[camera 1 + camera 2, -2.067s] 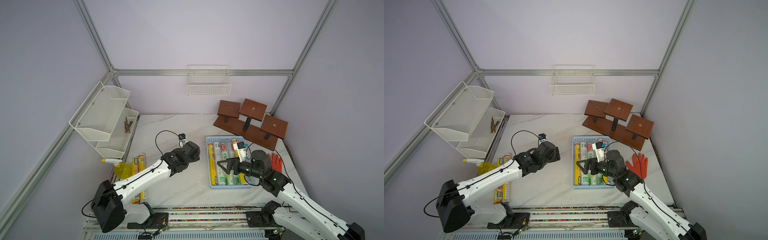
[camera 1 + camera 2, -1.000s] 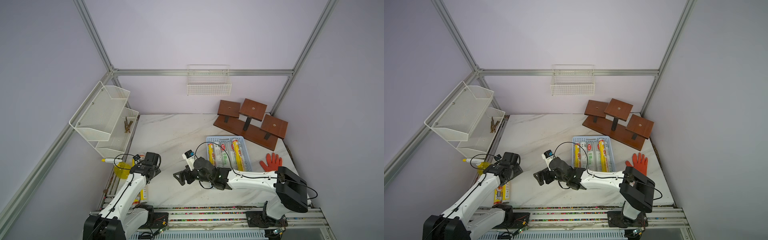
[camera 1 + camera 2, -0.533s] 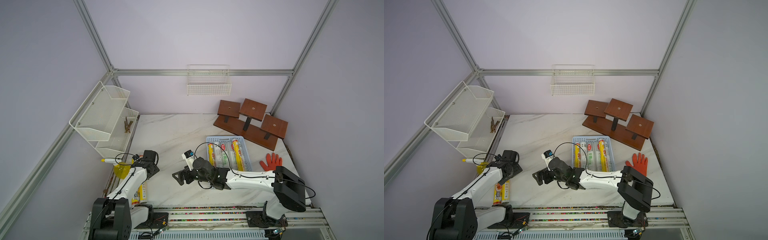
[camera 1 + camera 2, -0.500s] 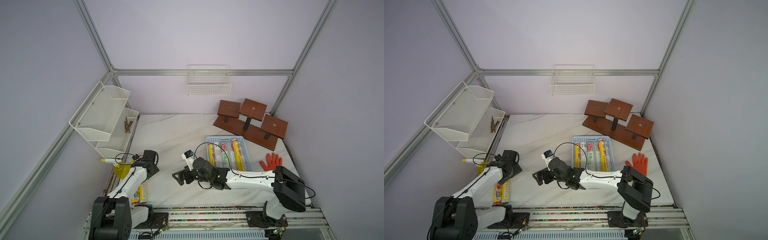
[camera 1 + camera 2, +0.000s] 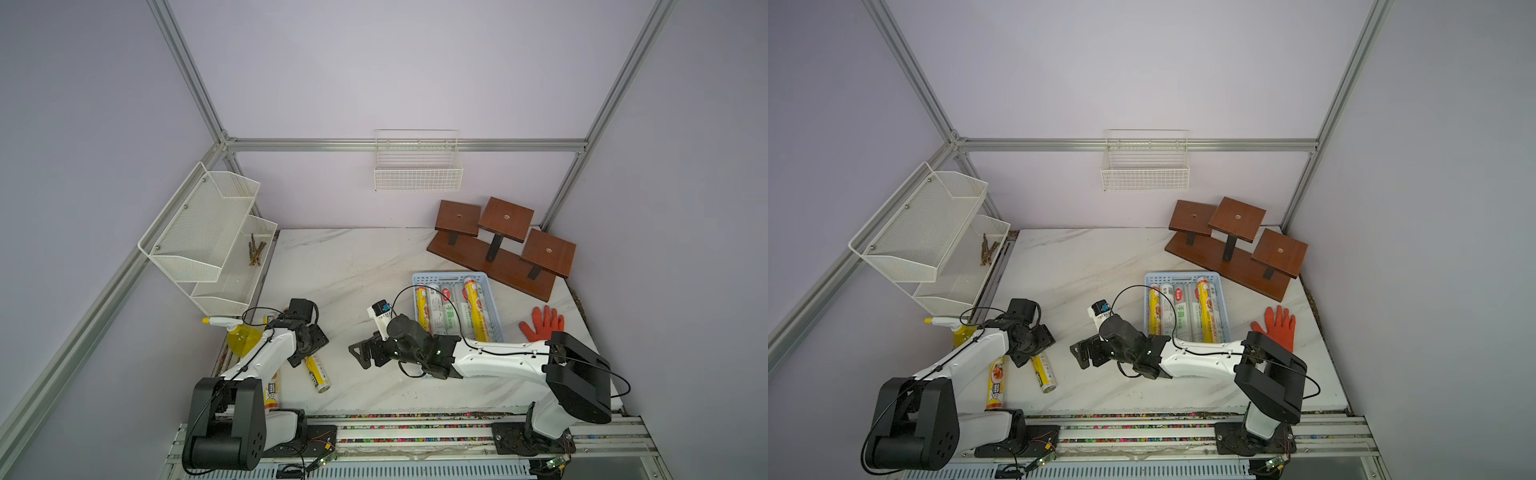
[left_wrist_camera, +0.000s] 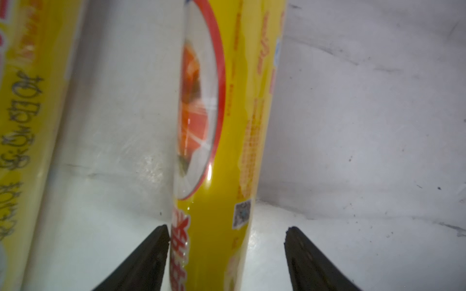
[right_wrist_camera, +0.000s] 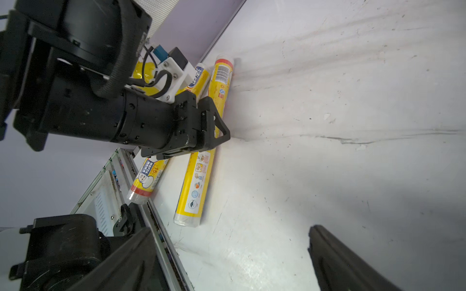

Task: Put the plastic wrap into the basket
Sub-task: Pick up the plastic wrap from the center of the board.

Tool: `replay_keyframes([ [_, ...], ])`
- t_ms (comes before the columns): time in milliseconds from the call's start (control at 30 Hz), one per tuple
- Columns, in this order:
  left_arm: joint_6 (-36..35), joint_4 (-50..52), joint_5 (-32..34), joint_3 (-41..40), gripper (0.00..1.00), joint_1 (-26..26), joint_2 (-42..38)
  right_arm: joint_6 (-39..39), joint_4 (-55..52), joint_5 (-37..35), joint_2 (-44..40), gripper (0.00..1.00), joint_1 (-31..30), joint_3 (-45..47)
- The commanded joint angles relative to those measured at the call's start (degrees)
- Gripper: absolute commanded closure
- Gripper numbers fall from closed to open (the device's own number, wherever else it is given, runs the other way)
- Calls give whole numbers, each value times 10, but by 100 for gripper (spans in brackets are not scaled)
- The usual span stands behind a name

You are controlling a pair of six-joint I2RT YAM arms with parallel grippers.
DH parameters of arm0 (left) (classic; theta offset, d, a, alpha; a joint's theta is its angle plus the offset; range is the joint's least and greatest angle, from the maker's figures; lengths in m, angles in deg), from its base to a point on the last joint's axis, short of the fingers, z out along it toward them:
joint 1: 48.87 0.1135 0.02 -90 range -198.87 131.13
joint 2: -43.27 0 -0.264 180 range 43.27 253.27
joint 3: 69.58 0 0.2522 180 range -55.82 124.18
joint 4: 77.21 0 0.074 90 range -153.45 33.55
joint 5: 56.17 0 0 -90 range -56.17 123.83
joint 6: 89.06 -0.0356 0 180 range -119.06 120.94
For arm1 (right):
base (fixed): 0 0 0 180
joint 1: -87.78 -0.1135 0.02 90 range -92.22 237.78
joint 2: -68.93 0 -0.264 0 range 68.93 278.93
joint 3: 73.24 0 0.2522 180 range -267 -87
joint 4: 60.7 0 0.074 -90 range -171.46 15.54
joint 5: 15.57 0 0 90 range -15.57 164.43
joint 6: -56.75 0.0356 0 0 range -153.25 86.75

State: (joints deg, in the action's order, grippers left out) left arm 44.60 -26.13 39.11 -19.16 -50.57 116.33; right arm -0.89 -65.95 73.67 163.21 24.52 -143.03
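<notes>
In both top views: the left gripper (image 5: pixel 306 353) (image 5: pixel 1026 355) reaches down onto a yellow roll (image 5: pixel 318 374) (image 5: pixel 1044 372) of plastic wrap lying on the marble table (image 5: pixel 353 266) near its left front corner. A second roll (image 5: pixel 272 390) (image 5: pixel 995 384) lies just beside it, partly under the arm, close to a yellow spray bottle (image 5: pixel 243 336) (image 5: pixel 961 332). The right gripper (image 5: pixel 360 353) (image 5: pixel 1081 353) hangs low over the middle of the table, jaws spread and empty. Well apart, the light-blue basket (image 5: pixel 453 275) (image 5: pixel 1183 274) holds the packed rolls (image 5: pixel 449 316) (image 5: pixel 1181 313) side by side, yellow at the outer edges and white with green print between. An orange glove (image 5: pixel 542 326) (image 5: pixel 1277 328) lies beside the basket, and a wooden stand (image 5: pixel 498 249) (image 5: pixel 1229 245) stands behind it.

Left wrist view: the left gripper (image 6: pixel 227 229) straddles the yellow roll (image 6: pixel 222 126), jaws apart. One fingertip (image 6: pixel 161 234) touches its side; bare table shows between the roll and the other fingertip, so nothing is clamped. The second roll (image 6: pixel 22 126) runs along the frame's edge.

Right wrist view: the right gripper (image 7: pixel 230 230) is released over bare marble. It faces the left gripper (image 7: pixel 222 133), set across the yellow roll (image 7: pixel 199 176) about midway along it. The second roll (image 7: pixel 147 179) lies at the table's edge.
</notes>
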Motion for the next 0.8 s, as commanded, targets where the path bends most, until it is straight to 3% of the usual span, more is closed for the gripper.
replay_keyframes([
  [0, -5, -10, -13, 15, 26, -1, -2, 1, -12, -20, -34, 1, 8, 16],
  [267, -15, 15, 36, 46, 29, -1, 62, -2, -13, -23, -55, 1, 27, 40],
  [567, -28, -11, 16, 63, 37, 0, 132, 14, -17, 16, -44, 1, 29, 29],
  [767, -32, -8, 6, 65, 48, -1, 140, 11, -33, 15, -34, 1, 31, 18],
])
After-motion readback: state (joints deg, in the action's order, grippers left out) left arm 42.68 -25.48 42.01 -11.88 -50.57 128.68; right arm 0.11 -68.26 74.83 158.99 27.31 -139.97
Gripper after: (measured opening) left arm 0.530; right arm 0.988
